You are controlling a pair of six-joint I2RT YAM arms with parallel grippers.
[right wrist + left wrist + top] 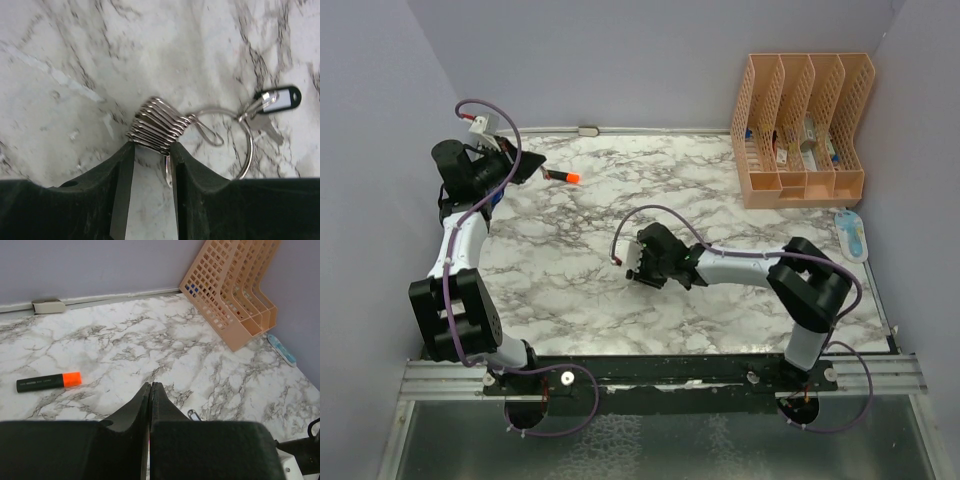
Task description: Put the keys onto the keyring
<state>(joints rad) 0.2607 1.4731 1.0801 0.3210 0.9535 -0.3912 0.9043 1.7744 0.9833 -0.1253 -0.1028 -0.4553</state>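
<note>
Step in hand: threading, worked by the right arm alone.

Right gripper (152, 150): low over the middle of the table (580, 300), jaws part-way open. The tips sit on either side of the near edge of a coil of silver wire (155, 125). A thin metal strip runs down between the jaws, against one finger. Cannot tell whether the coil is pinched or only touched.

Keyring (248, 150): thin wire ring lying flat on the table just beside the coil, joined to it through a small wire loop. A key with a dark-rimmed tag (277, 99) lies at its far side. Cannot tell which keys are already on the ring.

Left gripper (150, 390): fully closed, holding nothing, raised at the far left corner near the marker (48, 382), well apart from the work.

Judgement, next move: a firm hold on one key or the ring's split end. Probably needs the left arm to steady the ring.
</note>
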